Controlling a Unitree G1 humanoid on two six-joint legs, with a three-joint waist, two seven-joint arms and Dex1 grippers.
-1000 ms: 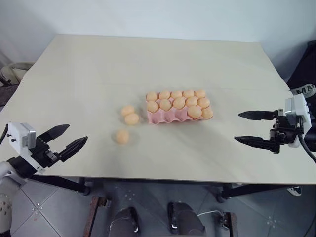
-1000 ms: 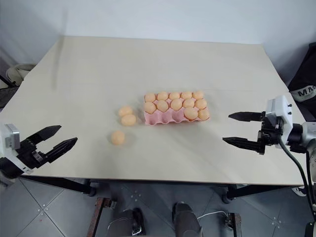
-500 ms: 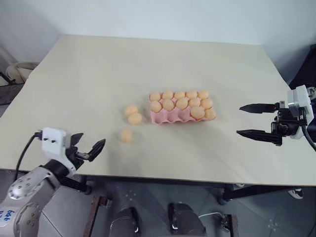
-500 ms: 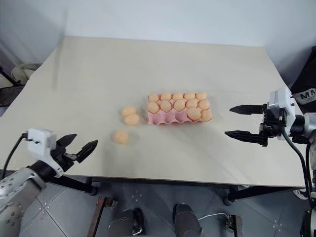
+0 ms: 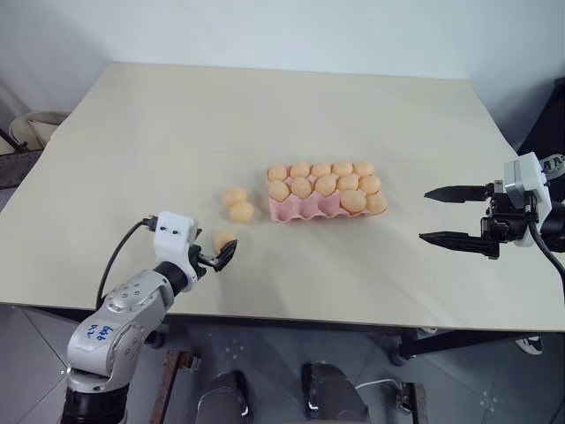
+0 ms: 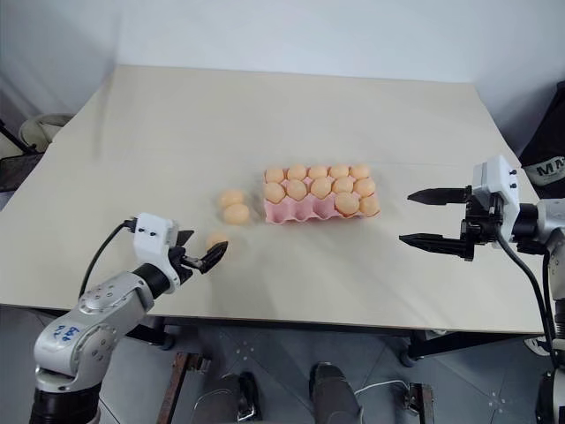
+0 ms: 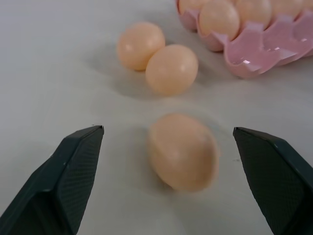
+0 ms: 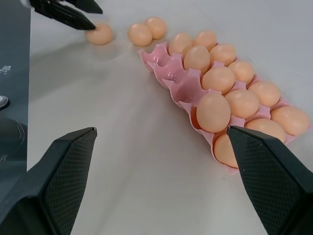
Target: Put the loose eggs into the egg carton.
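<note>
Eggs first, head views: three loose eggs on the pale surface (image 5: 371,115), all to the left of the egg carton (image 5: 300,212). Two of them, far egg (image 5: 234,196) and second egg (image 5: 242,212), sit touching each other just beside the carton's left end; the lone egg (image 5: 223,241) lies apart from that pair, nearer the front edge. Carton is pink, roughly mid-surface, back two rows filled w/ eggs, front row holds eggs at its right end, several front-left cups bare. Left claw (image 5: 221,257) is low at the lone egg, fingers apart, nothing clamped; can't tell if it touches the egg. Right claw (image 5: 452,215) hovers well right of the carton, pointing toward it, fingers wide apart, empty. Left wrist view: lone egg (image 7: 183,151) lies on the surface btwn the two dark fingers (image 7: 73,166), gap visible on both sides, so not gripped; pair of eggs (image 7: 156,58) beyond it, touching; carton corner (image 7: 254,54) w/ a bare pink cup further on. Right wrist view: carton (image 8: 171,73) runs diagonally, bare cups along the side nearest the cam; right claw's fingers (image 8: 54,171) spread wide, nothing btwn them; left claw (image 8: 73,14) seen at the far end by the lone egg (image 8: 99,34).
</note>
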